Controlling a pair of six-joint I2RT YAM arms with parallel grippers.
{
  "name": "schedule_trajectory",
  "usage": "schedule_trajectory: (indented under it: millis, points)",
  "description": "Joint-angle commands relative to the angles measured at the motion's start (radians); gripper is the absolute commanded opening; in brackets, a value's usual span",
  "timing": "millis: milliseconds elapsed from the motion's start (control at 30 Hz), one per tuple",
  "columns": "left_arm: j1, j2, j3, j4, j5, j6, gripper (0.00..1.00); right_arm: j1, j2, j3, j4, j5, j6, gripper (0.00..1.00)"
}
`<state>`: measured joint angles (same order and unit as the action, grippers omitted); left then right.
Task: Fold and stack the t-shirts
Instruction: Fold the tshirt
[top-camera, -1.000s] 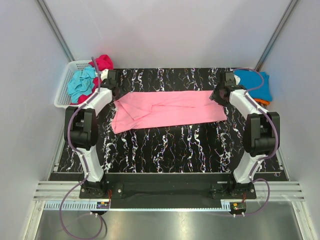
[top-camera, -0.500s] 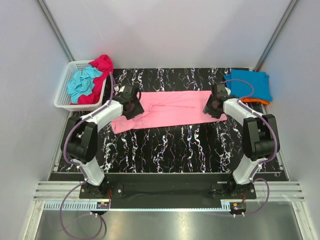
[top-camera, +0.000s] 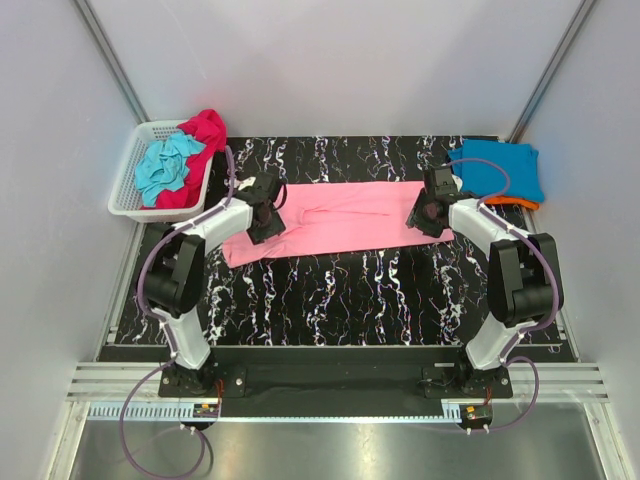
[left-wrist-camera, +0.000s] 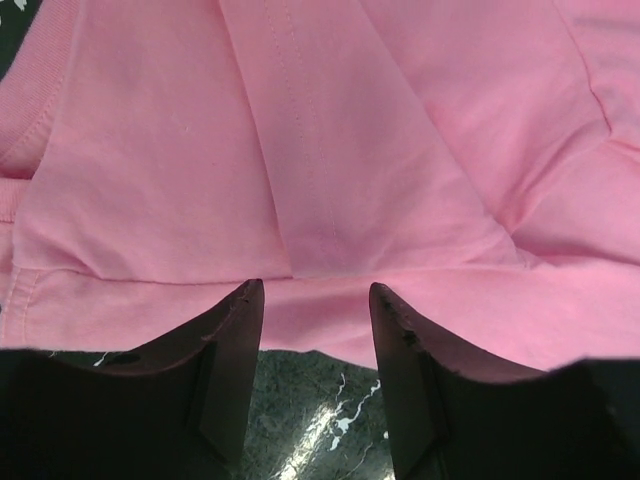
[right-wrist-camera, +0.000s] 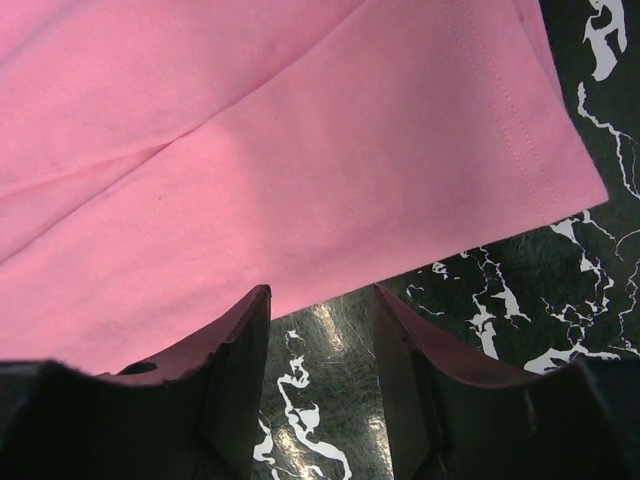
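Observation:
A light pink t-shirt (top-camera: 335, 222) lies folded lengthwise as a long strip across the black marbled table (top-camera: 330, 290). It fills most of the left wrist view (left-wrist-camera: 330, 150) and the upper left of the right wrist view (right-wrist-camera: 250, 150). My left gripper (top-camera: 270, 222) is open and empty, low over the shirt's left end near its front edge (left-wrist-camera: 315, 300). My right gripper (top-camera: 422, 215) is open and empty over the shirt's right end, at its front edge near the corner (right-wrist-camera: 320, 300). A blue t-shirt (top-camera: 500, 168) lies folded on an orange one (top-camera: 512, 203) at the back right.
A white slatted basket (top-camera: 128, 190) at the back left holds a crumpled teal t-shirt (top-camera: 165, 168) and a magenta one (top-camera: 203, 130). Grey walls close in the table on three sides.
Both grippers came in from the back corners to the pink shirt's two ends and settled low over its front edge. The shirt has not moved.

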<state>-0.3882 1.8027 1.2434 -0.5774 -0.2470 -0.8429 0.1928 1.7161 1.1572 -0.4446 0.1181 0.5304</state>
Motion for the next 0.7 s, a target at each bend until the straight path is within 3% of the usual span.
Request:
schedule_trajectory:
  millis: [0, 167, 233, 333, 667]
  points:
    - [0.003, 0.039, 0.044, -0.009, -0.040, -0.019, 0.49, 0.008, -0.020, 0.009, 0.012, -0.003, -0.009, 0.52]
    - [0.005, 0.081, 0.068, -0.007, -0.025, -0.018, 0.33, 0.007, -0.018, 0.006, 0.010, 0.006, -0.013, 0.52]
    - [0.006, 0.089, 0.079, -0.009, -0.026, -0.016, 0.16, 0.008, -0.019, 0.006, 0.010, 0.006, -0.013, 0.52]
    - [0.005, 0.080, 0.085, -0.012, -0.044, -0.016, 0.00, 0.008, -0.016, 0.004, 0.011, 0.006, -0.012, 0.51]
    - [0.002, -0.054, 0.117, -0.056, -0.089, 0.005, 0.00, 0.008, -0.009, 0.010, 0.012, -0.005, -0.001, 0.50]
